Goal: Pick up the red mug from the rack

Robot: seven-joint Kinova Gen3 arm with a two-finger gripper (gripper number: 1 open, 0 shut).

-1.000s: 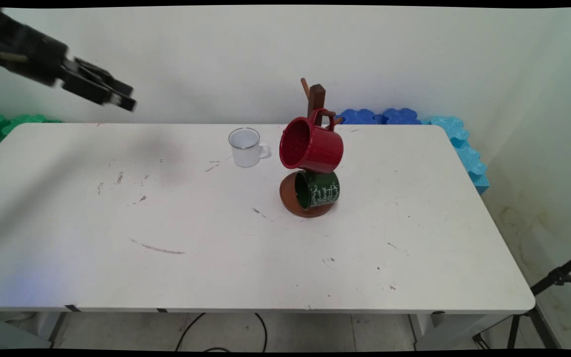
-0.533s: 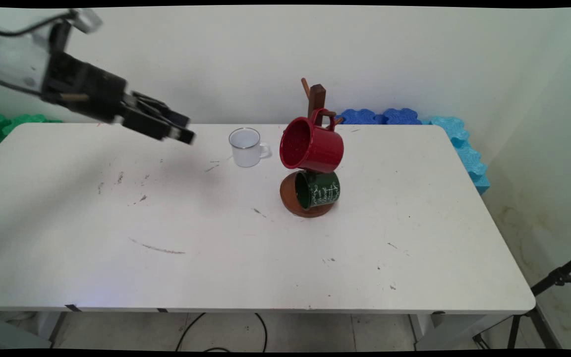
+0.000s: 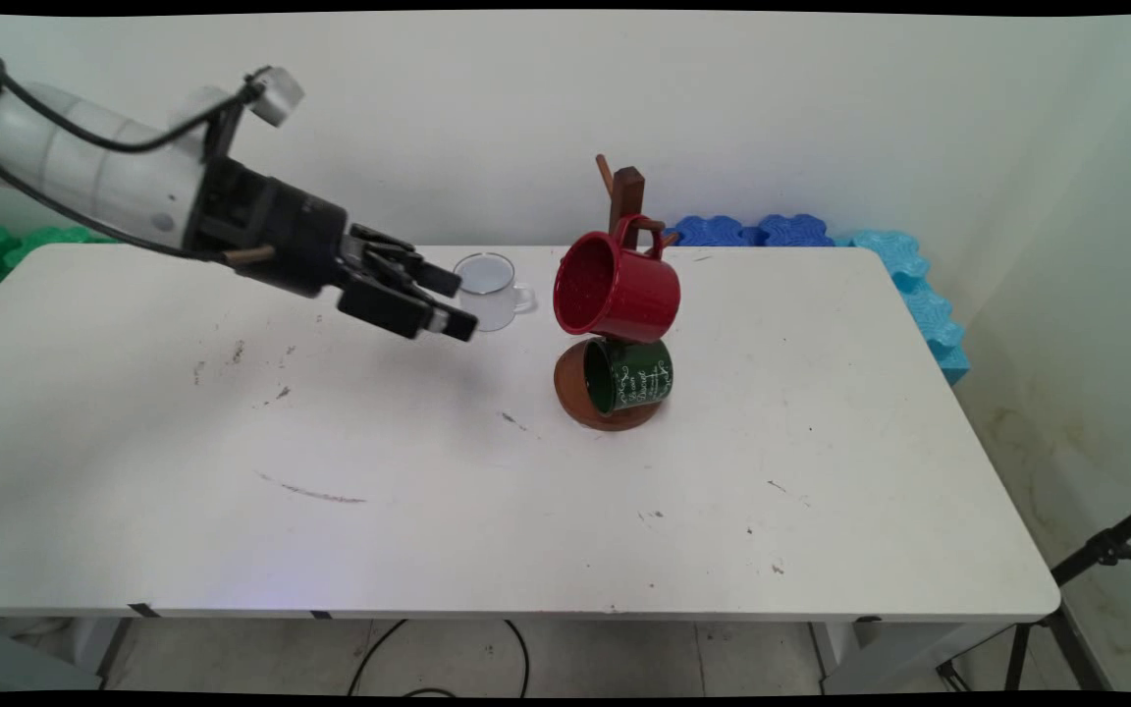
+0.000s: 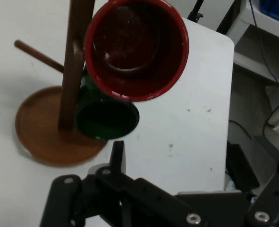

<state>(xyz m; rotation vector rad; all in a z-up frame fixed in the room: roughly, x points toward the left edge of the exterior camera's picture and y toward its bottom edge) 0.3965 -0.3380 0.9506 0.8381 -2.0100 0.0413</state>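
My claw point(image 3: 456, 304) hangs above the table point(image 3: 526, 511), left of the mug tree point(image 3: 627, 191), and holds nothing. Its fingers stand apart, as far as I can judge from the main view; my own camera shows only one finger clearly.

Nearest to me is the white mug point(image 3: 489, 295), which stands upright on the table left of the mug tree. My fingertips overlap its left side in the main view, but I cannot tell whether they touch it or pass in front of it.

Beyond it, to the right, the tree's post stands upright on a round brown base point(image 3: 570, 388). The red mug point(image 3: 617, 290) hangs by its handle from a peg high on the tree, lying on its side with its mouth turned toward me; my camera looks almost straight into it. The green mug point(image 3: 629, 375) hangs just below, mouth facing the same way, close over the base.

The table is white and scuffed. Behind the tree is a pale wall, with blue foam mats point(image 3: 904, 270) to its right and green ones point(image 3: 6, 245) far to its left.
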